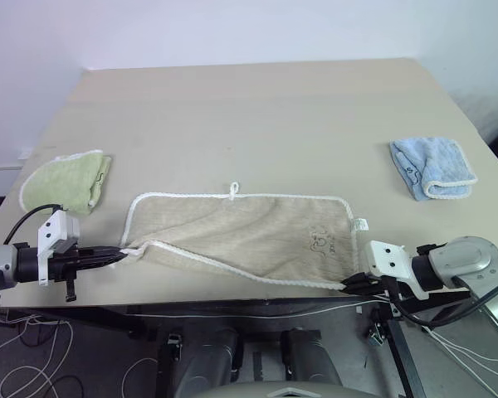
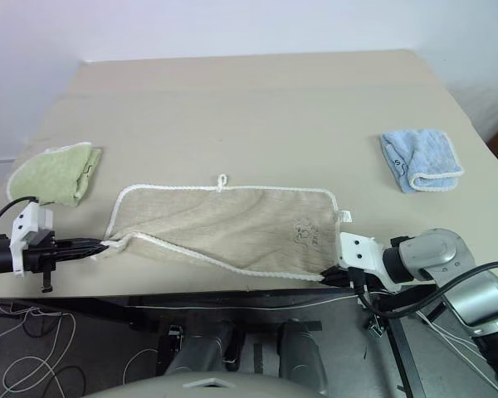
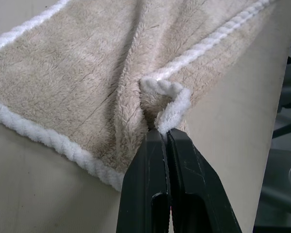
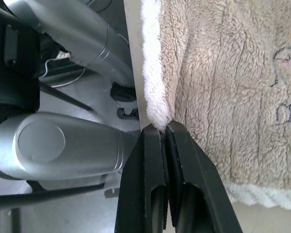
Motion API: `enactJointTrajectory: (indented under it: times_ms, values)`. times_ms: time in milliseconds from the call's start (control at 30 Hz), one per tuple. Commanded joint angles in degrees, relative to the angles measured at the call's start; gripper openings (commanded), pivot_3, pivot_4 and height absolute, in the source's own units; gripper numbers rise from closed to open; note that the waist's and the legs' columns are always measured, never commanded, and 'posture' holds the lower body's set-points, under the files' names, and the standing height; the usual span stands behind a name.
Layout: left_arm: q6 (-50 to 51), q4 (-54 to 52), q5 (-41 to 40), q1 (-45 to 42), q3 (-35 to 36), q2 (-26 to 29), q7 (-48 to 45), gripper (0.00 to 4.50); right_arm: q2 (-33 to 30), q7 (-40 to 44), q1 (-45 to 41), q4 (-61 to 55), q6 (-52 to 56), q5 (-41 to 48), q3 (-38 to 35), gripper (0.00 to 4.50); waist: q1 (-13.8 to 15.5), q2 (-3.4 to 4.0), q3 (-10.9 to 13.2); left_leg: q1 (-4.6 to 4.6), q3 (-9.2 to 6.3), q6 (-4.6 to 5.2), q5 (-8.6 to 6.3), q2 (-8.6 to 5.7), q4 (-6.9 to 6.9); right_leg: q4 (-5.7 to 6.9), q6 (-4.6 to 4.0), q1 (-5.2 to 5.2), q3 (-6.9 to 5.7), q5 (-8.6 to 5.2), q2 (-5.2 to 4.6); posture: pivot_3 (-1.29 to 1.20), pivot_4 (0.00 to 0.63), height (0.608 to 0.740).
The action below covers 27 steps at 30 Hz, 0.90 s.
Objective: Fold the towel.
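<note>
Item one, the towel (image 1: 241, 236): beige terry with white corded edging, spread flat along the near edge of the desk (image 1: 257, 108), its small white loop (image 1: 233, 190) on the far hem and a dark embroidered mark (image 1: 320, 240) toward its right end; the mark's lettering is too small to read from my head and cut off in my right wrist view. Item two, my left gripper (image 1: 116, 256): jaws pinched tight on the towel's near left corner, the cord bunched into a small curl right at my tips, that corner drawn a little inward so the near hem runs slanted. Item three, my right gripper (image 1: 354, 284): jaws closed on the towel's near right corner at the desk's edge; the tips show on top of the cloth from above, the pinch itself plain at the wrist. Item four, a light green folded towel (image 1: 65, 182), well to the left of the beige one. Item five, a light blue folded towel (image 1: 432, 166), beyond its right end and apart from it.
</note>
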Motion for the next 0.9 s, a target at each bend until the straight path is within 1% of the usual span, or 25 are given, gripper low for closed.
enactJointTrajectory:
  times_ms: [33, 233, 333, 433, 600, 700, 900]
  values:
    - [-1.17, 0.57, 0.13, -0.89, 0.47, 0.41, -0.68, 0.0, -0.98, 0.75, -0.84, -1.02, 2.48, 4.47, -4.59, 0.01, -0.01, 0.0, 0.0, 0.0, 0.0, 0.0, 0.0, 0.0, 0.0, 0.0, -0.01, 0.0, 0.0, -0.01, 0.0, 0.0, 0.15, 0.74]
    - [-0.18, 0.22, -0.45, -0.08, 0.92, 1.42, -2.17, 0.0, -2.21, 2.53, -2.27, -0.45, 7.62, 11.54, -11.34, 0.01, -0.02, 0.0, 0.0, 0.0, 0.0, 0.0, 0.0, 0.0, -0.01, 0.0, 0.0, 0.0, 0.0, 0.0, 0.0, 0.0, 0.15, 0.74]
    - [0.32, -0.14, -0.28, 0.39, 0.91, 2.03, -2.89, 0.0, -3.11, 2.39, -4.08, 1.3, 10.04, 13.6, -13.88, 0.01, -0.05, 0.0, 0.0, 0.0, 0.0, 0.0, 0.0, 0.0, -0.01, -0.01, 0.0, 0.0, 0.0, 0.0, 0.0, 0.0, 0.15, 0.74]
    - [0.48, -0.41, -0.08, 0.28, 0.59, 2.24, -3.57, 0.0, -3.15, 1.79, -7.1, 4.4, 9.49, 13.04, -14.24, 0.01, -0.07, 0.0, 0.0, 0.0, 0.0, 0.0, 0.0, 0.0, 0.0, 0.0, -0.07, 0.0, 0.01, -0.04, 0.0, 0.0, 0.15, 0.74]
    - [2.0, -0.81, -0.98, -2.43, 0.52, 1.91, -2.91, 0.0, -1.81, -0.14, -14.06, 8.7, 8.99, 12.35, -12.97, 0.01, -0.08, 0.01, 0.01, -0.01, 0.01, 0.0, 0.0, 0.0, -0.01, 0.0, -0.07, -0.01, 0.01, -0.03, -0.01, 0.0, 0.15, 0.74]
    - [4.17, -2.34, -2.04, -0.87, 1.77, 2.87, -3.41, 0.0, -2.4, 0.4, -13.69, 7.53, 10.49, 13.57, -13.46, 0.01, -0.07, 0.01, 0.0, -0.01, 0.01, 0.01, 0.0, 0.0, -0.04, -0.02, 0.02, -0.03, 0.0, 0.01, -0.01, 0.0, 0.15, 0.74]
    - [7.59, -7.26, -4.23, 5.73, 5.36, 4.19, -4.03, 0.0, -4.71, 2.22, -8.25, 2.79, 13.41, 16.13, -16.62, 0.01, -0.12, 0.04, 0.02, -0.08, 0.01, 0.06, -0.04, 0.0, -0.09, -0.02, 0.13, -0.12, 0.01, 0.07, 0.0, 0.0, 0.15, 0.74]
